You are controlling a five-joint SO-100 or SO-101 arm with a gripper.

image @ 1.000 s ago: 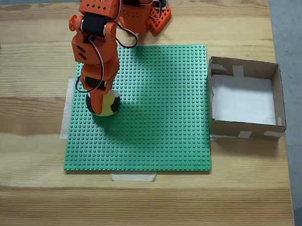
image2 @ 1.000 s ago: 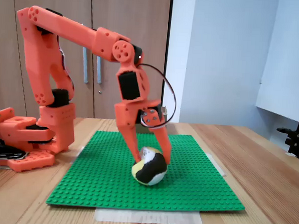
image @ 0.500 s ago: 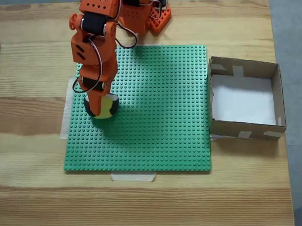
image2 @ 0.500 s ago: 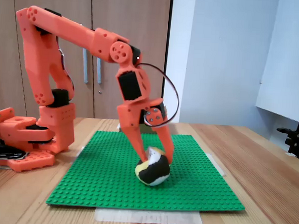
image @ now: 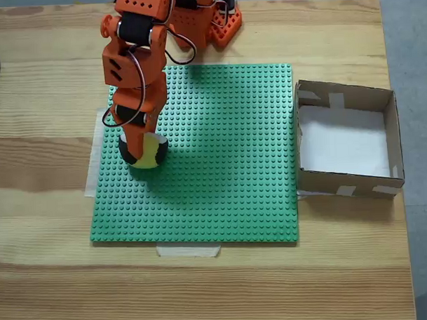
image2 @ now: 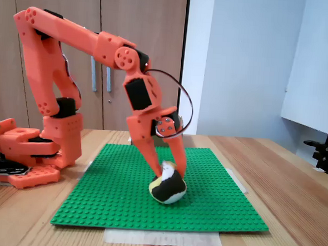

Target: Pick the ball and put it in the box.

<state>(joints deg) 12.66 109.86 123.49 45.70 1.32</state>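
Looking like an office or lab room: wooden cabinet doors point(image2: 95, 57) standing behind a pine tabletop point(image2: 294, 187), pale walls point(image2: 240, 66) surrounding.

The ball point(image2: 167, 189) is patched yellow, black and white. The arm point(image2: 80, 34) is orange with black motor blocks and black wires. The studded baseplate point(image: 220, 160) is green. The box point(image: 391, 136) is brown cardboard with a white floor and pale tape strips. The bench point(image: 46, 180) is light, streaked wood.
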